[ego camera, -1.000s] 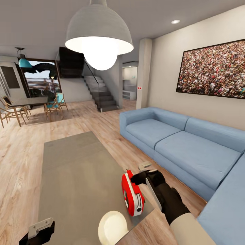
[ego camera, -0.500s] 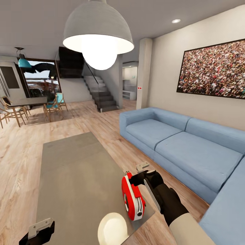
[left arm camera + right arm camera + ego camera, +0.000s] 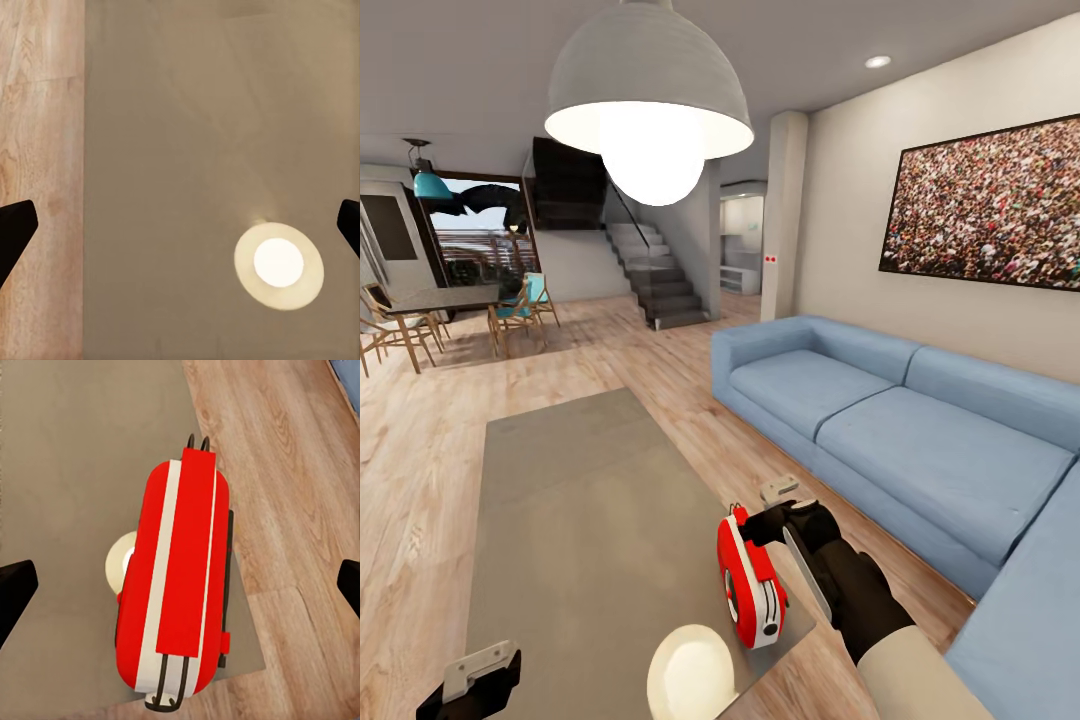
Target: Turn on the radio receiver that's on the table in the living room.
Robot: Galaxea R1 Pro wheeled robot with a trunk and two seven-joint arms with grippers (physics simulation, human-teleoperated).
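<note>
The red radio receiver [image 3: 752, 585] with its white band stands on edge near the right front corner of the grey-beige table [image 3: 580, 500]. My right gripper [image 3: 770, 508] is open at the radio's far upper end, close to its thin handle. I cannot tell whether it touches. In the right wrist view the radio [image 3: 176, 585] lies between the widely spread fingertips [image 3: 15, 592] of that gripper [image 3: 180, 589]. My left gripper [image 3: 475, 680] is open low at the table's front left, and in its wrist view the gripper [image 3: 180, 232] frames bare table top [image 3: 187, 112].
A blue sectional sofa [image 3: 920, 430] runs along the table's right, with a strip of wood floor [image 3: 760, 450] between. A grey pendant lamp [image 3: 650, 90] hangs overhead and its reflection [image 3: 690, 670] shines on the table. A dark dining table [image 3: 445, 298] and stairs [image 3: 655, 275] are far back.
The whole view has shifted very slightly. My right gripper stays almost where it was at the radio's far end. The left gripper has not moved.
</note>
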